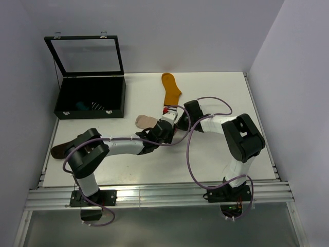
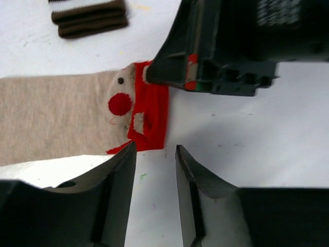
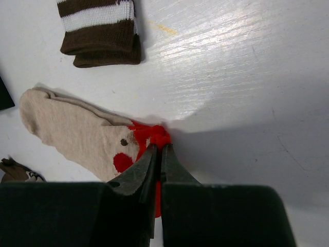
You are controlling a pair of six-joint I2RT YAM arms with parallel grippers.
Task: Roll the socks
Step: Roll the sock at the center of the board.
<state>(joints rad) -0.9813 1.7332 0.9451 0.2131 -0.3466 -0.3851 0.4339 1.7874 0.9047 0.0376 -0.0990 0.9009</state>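
Right wrist view: the right gripper (image 3: 160, 149) has its two fingers pressed together on the bunched red end of the beige sock (image 3: 77, 134), which lies flat on the white table (image 3: 231, 77). A dark eye dot and a round red cheek mark sit just short of that red end. Beyond the beige sock lies the folded brown-and-white striped cuff of a mustard sock (image 3: 100, 31), apart from it.

The left wrist view shows what that one cannot: the left gripper (image 2: 156, 149) stands part open with a clear gap between its fingers and nothing held, its tips right at the near edge of the beige sock's red end. The black body of the right gripper comes in from the far side onto the same red end. Faint pale lettering on that body is too blurred to read.

Only the top external view takes in the rest. The mustard sock (image 1: 171, 87) lies past the beige sock, further from the arm bases. A black case (image 1: 90, 113) with its glass lid raised stands well to the left of the beige sock, with a teal sock (image 1: 80, 106) and a striped sock (image 1: 96, 105) inside it. No brand or label can be read in any view
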